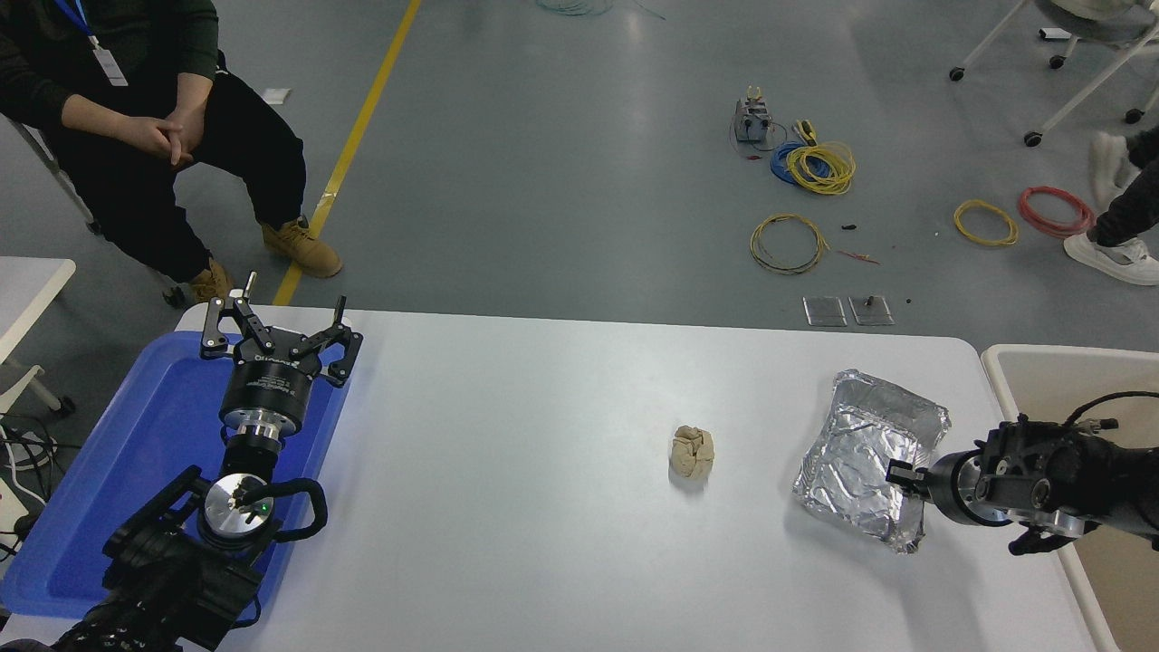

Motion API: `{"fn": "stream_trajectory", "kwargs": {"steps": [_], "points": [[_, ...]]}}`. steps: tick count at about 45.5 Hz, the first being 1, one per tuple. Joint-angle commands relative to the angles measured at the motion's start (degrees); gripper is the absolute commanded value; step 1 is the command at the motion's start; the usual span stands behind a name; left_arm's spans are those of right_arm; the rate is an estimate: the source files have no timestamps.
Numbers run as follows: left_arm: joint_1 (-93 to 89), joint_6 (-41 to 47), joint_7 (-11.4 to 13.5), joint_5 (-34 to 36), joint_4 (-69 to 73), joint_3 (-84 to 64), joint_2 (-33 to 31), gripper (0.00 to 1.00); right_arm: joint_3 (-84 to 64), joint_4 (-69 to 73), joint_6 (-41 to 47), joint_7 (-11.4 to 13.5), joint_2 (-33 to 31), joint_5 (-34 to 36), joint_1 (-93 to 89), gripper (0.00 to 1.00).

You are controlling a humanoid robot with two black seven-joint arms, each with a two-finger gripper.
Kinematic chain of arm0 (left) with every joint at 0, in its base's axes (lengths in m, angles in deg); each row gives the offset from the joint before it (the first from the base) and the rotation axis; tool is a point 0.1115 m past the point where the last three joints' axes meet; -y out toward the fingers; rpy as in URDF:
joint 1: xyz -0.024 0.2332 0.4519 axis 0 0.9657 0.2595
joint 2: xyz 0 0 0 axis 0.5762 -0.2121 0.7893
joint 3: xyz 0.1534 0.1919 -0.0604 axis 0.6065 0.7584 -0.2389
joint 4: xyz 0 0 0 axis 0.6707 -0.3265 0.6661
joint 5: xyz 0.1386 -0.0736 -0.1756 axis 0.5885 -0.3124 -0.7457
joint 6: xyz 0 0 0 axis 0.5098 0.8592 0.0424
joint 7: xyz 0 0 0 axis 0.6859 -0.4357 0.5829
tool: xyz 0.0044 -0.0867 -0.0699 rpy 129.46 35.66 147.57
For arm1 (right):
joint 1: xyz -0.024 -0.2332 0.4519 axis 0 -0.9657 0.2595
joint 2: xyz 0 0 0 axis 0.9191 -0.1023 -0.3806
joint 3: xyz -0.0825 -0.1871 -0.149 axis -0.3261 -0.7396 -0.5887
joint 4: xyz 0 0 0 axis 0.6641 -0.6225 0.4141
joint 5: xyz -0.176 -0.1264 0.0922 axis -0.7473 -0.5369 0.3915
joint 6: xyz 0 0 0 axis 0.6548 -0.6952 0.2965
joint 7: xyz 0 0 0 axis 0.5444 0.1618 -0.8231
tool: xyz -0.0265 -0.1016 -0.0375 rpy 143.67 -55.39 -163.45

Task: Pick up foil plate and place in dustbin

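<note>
Count of items, table and floor

We counted one foil plate [865, 453], one dustbin [1000, 358], one tan paper ball [693, 453], one blue tray [136, 426] and two grippers, left [276, 328] and right [905, 474]. On the floor we logged five wire coils: three yellow [822, 167], one blue [784, 165], one red [1055, 210]. We also noted two clear plates [825, 311] and two people [136, 127].

White print on the left end effector [277, 337] is illegible
</note>
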Motion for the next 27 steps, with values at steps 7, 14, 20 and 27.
{"fn": "stream_trajectory", "kwargs": {"steps": [7, 14, 20, 27], "points": [[0.0, 0.0, 0.0, 0.0, 0.0, 0.0, 0.0, 1.00, -1.8, 6.5, 4.2, -0.1, -6.9, -1.0, 9.9, 0.00], [0.0, 0.0, 0.0, 0.1, 0.0, 0.0, 0.0, 1.00, -3.2, 11.5, 7.1, 0.0, -10.9, -3.1, 17.4, 0.00], [0.1, 0.0, 0.0, 0.0, 0.0, 0.0, 0.0, 1.00, -5.1, 15.7, 10.7, 0.0, -13.4, -4.0, 25.3, 0.00], [0.0, 0.0, 0.0, 0.0, -0.1, 0.0, 0.1, 1.00, -8.7, 19.6, 15.6, 0.0, -14.9, -4.0, 35.6, 0.00]]}}
